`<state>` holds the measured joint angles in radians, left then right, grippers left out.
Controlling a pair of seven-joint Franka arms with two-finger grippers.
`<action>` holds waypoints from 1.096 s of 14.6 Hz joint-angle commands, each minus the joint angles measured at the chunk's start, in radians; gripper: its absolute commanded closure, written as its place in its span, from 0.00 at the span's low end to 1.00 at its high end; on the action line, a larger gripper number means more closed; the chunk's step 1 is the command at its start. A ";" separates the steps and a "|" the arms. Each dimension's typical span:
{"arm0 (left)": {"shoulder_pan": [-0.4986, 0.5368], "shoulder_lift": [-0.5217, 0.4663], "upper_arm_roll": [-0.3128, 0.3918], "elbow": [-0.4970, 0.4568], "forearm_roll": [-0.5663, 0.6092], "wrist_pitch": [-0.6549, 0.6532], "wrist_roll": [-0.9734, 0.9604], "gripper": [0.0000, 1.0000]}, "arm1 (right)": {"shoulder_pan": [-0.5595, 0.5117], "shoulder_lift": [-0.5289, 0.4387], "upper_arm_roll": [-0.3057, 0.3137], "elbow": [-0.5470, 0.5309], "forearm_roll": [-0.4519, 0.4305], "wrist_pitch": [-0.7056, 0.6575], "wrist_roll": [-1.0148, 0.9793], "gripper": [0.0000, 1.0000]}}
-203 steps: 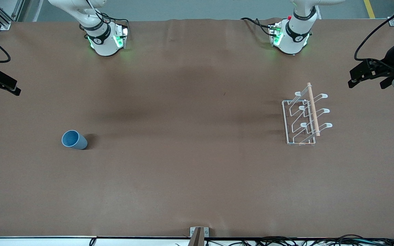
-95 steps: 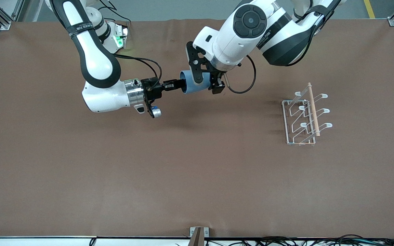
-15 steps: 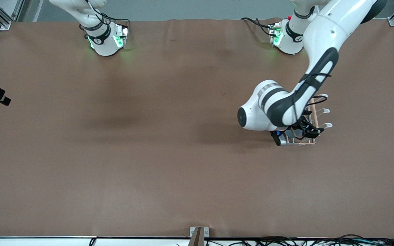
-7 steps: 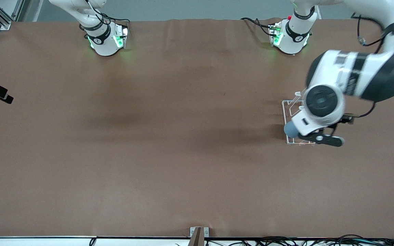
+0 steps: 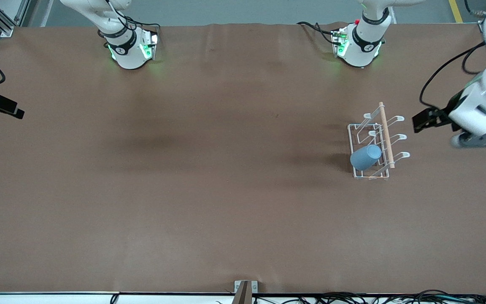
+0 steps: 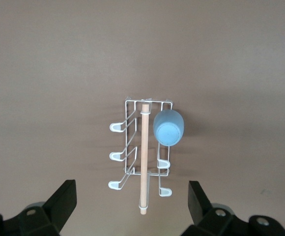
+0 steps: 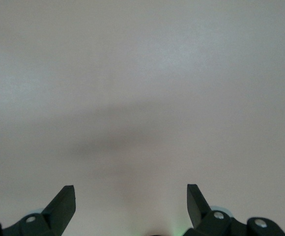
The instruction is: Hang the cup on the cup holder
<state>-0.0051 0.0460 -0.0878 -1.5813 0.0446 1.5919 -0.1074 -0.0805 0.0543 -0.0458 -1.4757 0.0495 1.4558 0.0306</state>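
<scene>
The blue-grey cup [image 5: 365,157] hangs mouth-down and tilted on a prong of the white wire cup holder [image 5: 357,139], at the end nearer to the front camera. In the left wrist view the cup [image 6: 169,129] sits beside the wooden rod of the cup holder [image 6: 143,162]. My left gripper [image 5: 441,126] is up in the air past the holder, over the left arm's end of the table. It [image 6: 131,196] is open and holds nothing. My right gripper [image 5: 2,107] waits at the right arm's end of the table, where it [image 7: 131,196] is open with nothing in it.
A brown cloth [image 5: 209,177] covers the table. The two arm bases [image 5: 131,48] [image 5: 359,46] stand along the edge farthest from the front camera. A small metal bracket [image 5: 245,289] and cables lie at the nearest edge.
My left gripper has let go of the cup on the prong and drawn back toward the left arm's end of the table. The cup stays hanging. The right arm has hardly moved.
</scene>
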 commanded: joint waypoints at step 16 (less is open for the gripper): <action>-0.024 -0.077 0.065 0.004 -0.063 -0.024 -0.024 0.00 | 0.010 -0.028 0.000 -0.012 -0.040 0.095 0.017 0.00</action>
<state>-0.0255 -0.0318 -0.0306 -1.5937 -0.0069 1.5896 -0.1115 -0.0681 0.0511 -0.0435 -1.4751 0.0288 1.5567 0.0315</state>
